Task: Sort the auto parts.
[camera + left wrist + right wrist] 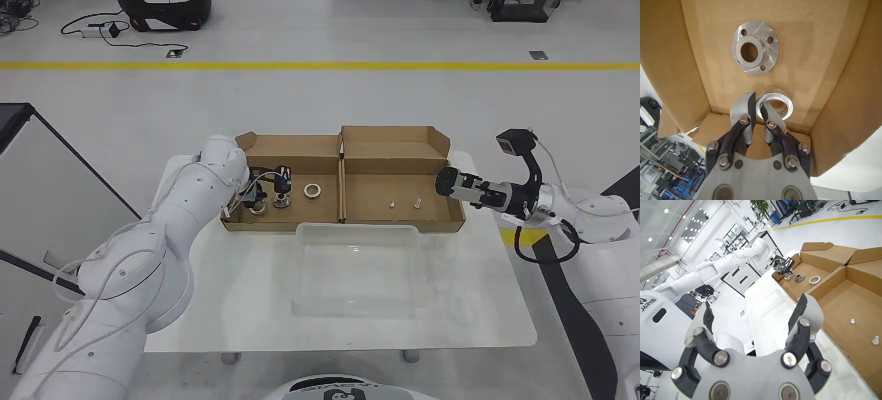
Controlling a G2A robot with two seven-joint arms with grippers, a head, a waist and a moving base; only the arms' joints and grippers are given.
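In the left cardboard box (300, 150) lie a flanged metal hub (755, 47), a loose metal ring (313, 188) and a second metal ring (774, 106) near the box's end wall. My left gripper (758, 103) is shut on this second ring's wall, one finger inside the ring and one outside; the ring rests on the box floor. In the top view the left gripper (262, 197) sits beside the hub (283, 201). My right gripper (755, 311) is open and holds nothing, hovering off the right box's (395, 150) outer end (443, 182). Two small bolts (393, 205) (413, 203) lie in the right box.
A clear plastic tray (355, 270) stands on the white table in front of both boxes. The box walls and raised flaps surround the parts. Bare table lies right of the tray, under the right arm.
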